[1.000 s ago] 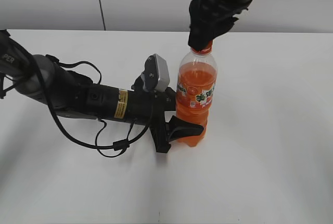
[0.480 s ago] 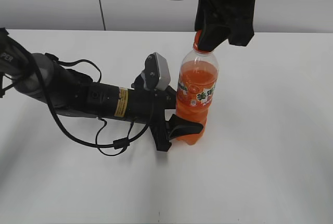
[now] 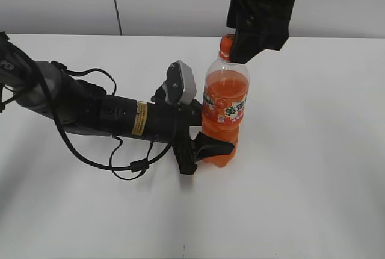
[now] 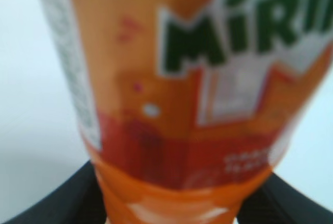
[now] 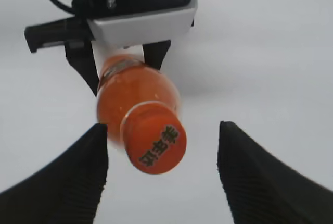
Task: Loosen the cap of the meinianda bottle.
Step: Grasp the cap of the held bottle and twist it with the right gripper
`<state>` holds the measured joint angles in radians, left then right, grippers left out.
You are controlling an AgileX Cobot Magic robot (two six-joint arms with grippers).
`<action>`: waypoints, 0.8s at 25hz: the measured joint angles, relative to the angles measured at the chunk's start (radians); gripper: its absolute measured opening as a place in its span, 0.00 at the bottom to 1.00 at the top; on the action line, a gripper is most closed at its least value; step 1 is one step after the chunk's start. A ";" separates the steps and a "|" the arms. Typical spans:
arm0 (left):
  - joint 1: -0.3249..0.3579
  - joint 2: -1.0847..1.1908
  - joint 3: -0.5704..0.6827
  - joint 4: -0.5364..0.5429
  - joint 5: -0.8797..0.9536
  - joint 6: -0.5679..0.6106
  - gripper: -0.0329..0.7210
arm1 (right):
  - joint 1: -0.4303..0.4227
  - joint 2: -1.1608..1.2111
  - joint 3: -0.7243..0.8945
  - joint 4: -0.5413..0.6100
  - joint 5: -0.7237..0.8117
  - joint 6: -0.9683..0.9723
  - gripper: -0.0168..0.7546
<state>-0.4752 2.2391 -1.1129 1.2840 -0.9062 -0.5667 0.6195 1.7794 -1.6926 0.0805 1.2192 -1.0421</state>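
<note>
Here, meinianda bottle (image 3: 225, 114) upright, cap (image 5: 154, 144) topmost

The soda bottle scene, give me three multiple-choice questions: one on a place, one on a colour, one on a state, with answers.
1. Where does the left hand grip the bottle?
A. neck
B. lower body
C. cap

2. What colour is the cap?
A. orange
B. green
C. white

3. How is the right hand set?
A. shut on cap
B. open around cap
C. holding label

Answers: 1 B, its fingers clasp the bottle near the base. 2 A, the right wrist view shows it orange. 3 B, there are gaps between the cap and both fingers.
</note>
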 joint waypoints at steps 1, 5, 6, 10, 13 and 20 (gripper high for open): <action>0.000 0.000 0.000 0.000 0.000 0.000 0.59 | 0.000 0.000 -0.011 0.015 0.000 0.018 0.66; 0.000 0.000 0.000 0.000 0.000 0.000 0.59 | 0.000 -0.010 -0.069 0.050 0.000 0.184 0.68; 0.000 0.000 0.000 0.000 0.000 0.000 0.59 | 0.000 -0.019 -0.081 0.050 0.000 0.245 0.68; 0.000 0.000 0.000 0.001 0.001 0.000 0.59 | 0.000 -0.078 -0.100 0.050 0.000 0.628 0.68; 0.000 0.000 0.000 0.001 0.003 0.000 0.59 | 0.000 -0.110 -0.101 0.043 0.000 0.972 0.68; 0.000 -0.001 0.000 0.001 0.005 0.000 0.59 | 0.000 -0.112 -0.016 0.042 -0.001 1.257 0.68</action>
<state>-0.4752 2.2383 -1.1129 1.2847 -0.9010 -0.5667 0.6195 1.6670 -1.7091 0.1221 1.2183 0.2151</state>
